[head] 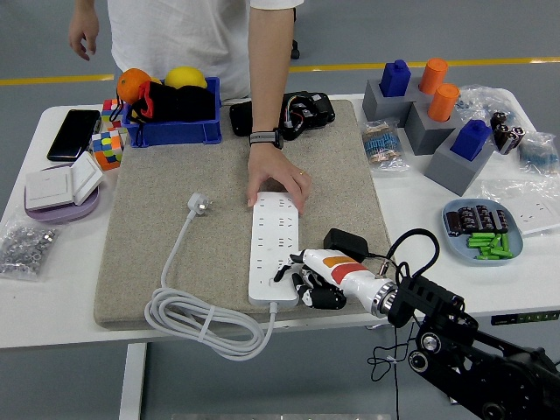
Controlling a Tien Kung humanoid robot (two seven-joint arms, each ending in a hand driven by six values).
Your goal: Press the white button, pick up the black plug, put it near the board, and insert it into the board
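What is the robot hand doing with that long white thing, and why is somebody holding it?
The robot's right hand is at the near end of the white power strip on the grey mat, fingers curled down against its corner. A person's hand presses on the strip's far end. The black plug lies on the mat right beside the strip, not picked up yet. The robot's left arm is out of sight.
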